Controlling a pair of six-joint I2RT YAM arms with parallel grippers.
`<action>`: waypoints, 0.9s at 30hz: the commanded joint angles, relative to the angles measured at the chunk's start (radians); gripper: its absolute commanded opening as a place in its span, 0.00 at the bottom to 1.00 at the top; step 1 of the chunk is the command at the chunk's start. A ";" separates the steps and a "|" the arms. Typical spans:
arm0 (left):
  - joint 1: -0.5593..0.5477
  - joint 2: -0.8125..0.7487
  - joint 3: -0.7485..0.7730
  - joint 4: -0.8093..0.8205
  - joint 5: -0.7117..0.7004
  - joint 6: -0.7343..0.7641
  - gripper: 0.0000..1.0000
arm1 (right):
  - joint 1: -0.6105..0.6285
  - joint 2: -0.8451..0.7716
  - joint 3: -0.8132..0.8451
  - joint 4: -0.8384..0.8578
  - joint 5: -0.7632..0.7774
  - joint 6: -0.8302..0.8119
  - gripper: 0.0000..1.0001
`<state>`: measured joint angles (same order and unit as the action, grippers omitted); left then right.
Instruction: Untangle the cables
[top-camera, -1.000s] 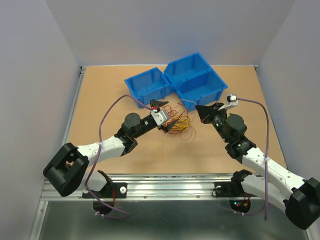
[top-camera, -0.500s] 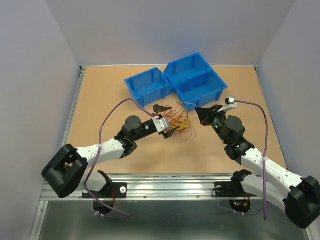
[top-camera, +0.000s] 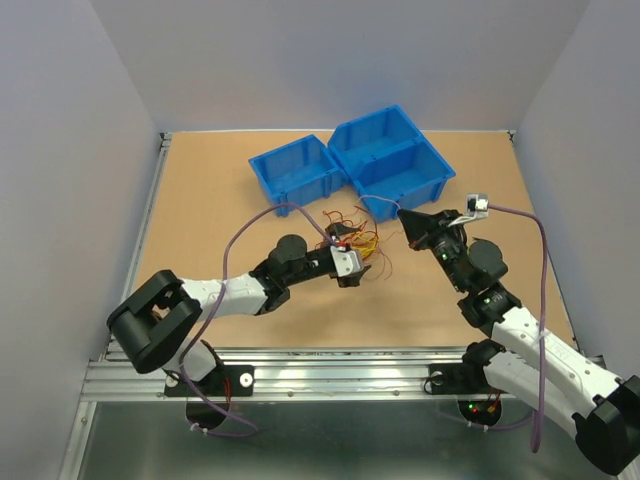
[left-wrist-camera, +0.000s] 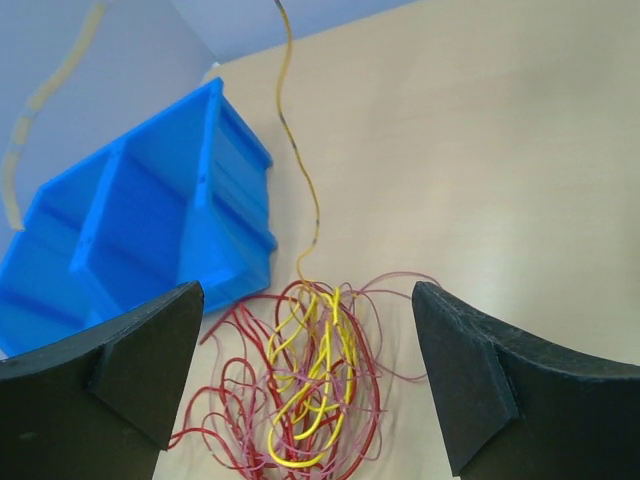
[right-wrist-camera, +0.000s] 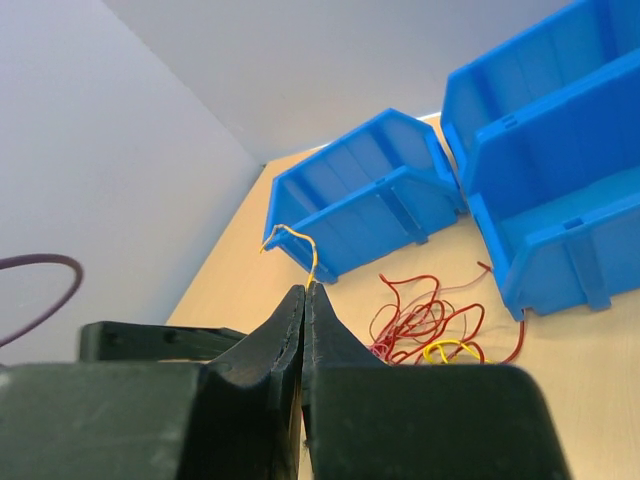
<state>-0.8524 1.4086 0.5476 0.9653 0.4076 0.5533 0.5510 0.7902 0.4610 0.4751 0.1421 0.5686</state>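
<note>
The cables (top-camera: 362, 238) lie as one loopy tangle of red, dark red and yellow wires on the table, just in front of the blue bins. My left gripper (top-camera: 350, 252) hovers over them, open. In the left wrist view the tangle (left-wrist-camera: 310, 390) sits between the two wide-apart fingers (left-wrist-camera: 130, 370). One yellow wire (left-wrist-camera: 300, 170) rises out of the tangle toward the top of that view. My right gripper (top-camera: 403, 213) is shut on a yellow wire, and its free end (right-wrist-camera: 295, 240) sticks out past the closed tips (right-wrist-camera: 305, 295).
Two blue bins stand at the back, a small one (top-camera: 295, 170) and a larger divided one (top-camera: 390, 160), close behind the tangle (right-wrist-camera: 425, 325). Purple arm cords arc over each arm. Grey walls enclose the table on three sides.
My left arm has swung rightward, bringing its open gripper down over the tangle. My right arm has risen slightly, still shut on the yellow wire.
</note>
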 joint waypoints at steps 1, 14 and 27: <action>-0.031 0.071 0.098 -0.003 -0.047 0.049 0.94 | 0.003 -0.037 -0.005 0.046 -0.028 -0.009 0.01; -0.082 0.276 0.293 -0.103 -0.170 -0.003 0.82 | 0.003 -0.039 0.002 0.045 -0.072 0.001 0.01; -0.080 0.388 0.371 -0.163 -0.269 -0.030 0.33 | 0.003 -0.209 0.001 -0.003 -0.029 -0.038 0.01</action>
<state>-0.9295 1.7855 0.8722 0.7910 0.1715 0.5411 0.5510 0.6411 0.4610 0.4667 0.0914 0.5602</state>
